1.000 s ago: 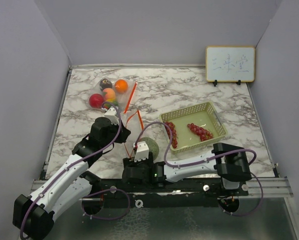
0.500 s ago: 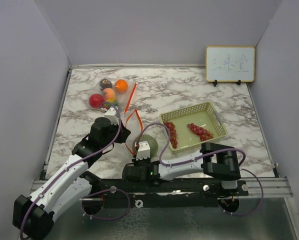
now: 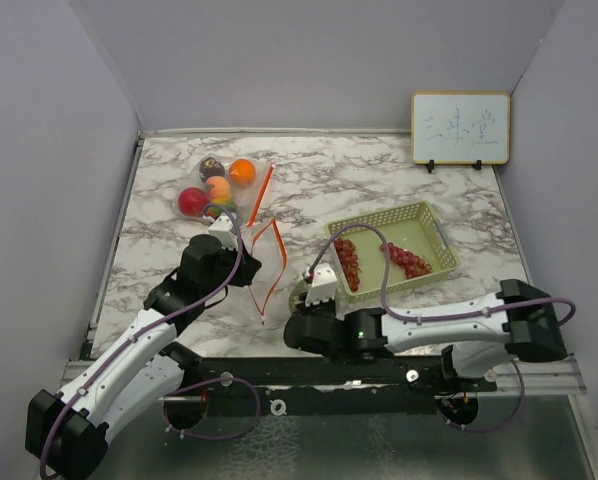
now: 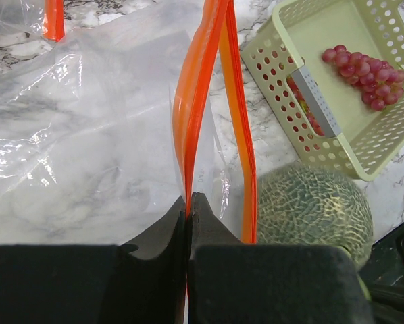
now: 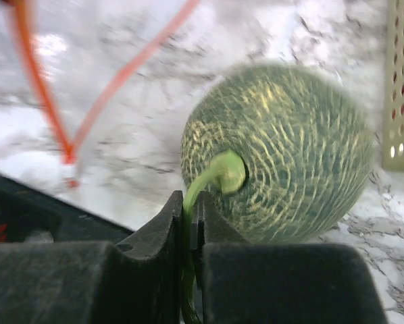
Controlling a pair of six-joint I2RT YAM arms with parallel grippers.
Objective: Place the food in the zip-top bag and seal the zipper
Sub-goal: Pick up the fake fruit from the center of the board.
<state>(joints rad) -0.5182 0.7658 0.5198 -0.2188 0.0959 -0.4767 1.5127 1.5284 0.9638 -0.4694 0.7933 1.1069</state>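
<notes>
A clear zip-top bag (image 3: 229,215) with an orange zipper (image 4: 195,101) lies at the left, its mouth spread open. Inside a second bag behind it are a red apple (image 3: 191,200), an orange (image 3: 242,171), a dark purple fruit (image 3: 211,167) and a yellow-peach fruit (image 3: 217,188). My left gripper (image 4: 188,201) is shut on one orange zipper strip. The green netted melon (image 5: 283,148) sits just right of the bag mouth, also showing as the melon (image 4: 313,206) in the left wrist view. My right gripper (image 5: 192,209) is shut on its green stem. Two bunches of red grapes (image 3: 404,260) lie in the basket.
The pale green mesh basket (image 3: 434,228) stands to the right of the melon, close to it. A small whiteboard (image 3: 460,128) leans on the back wall at the right. Grey walls close in the marble table (image 3: 359,180) on three sides.
My right gripper has closed on the melon's stem, and the right arm's elbow has swung out to the right. The left gripper has kept hold of the zipper strip.
</notes>
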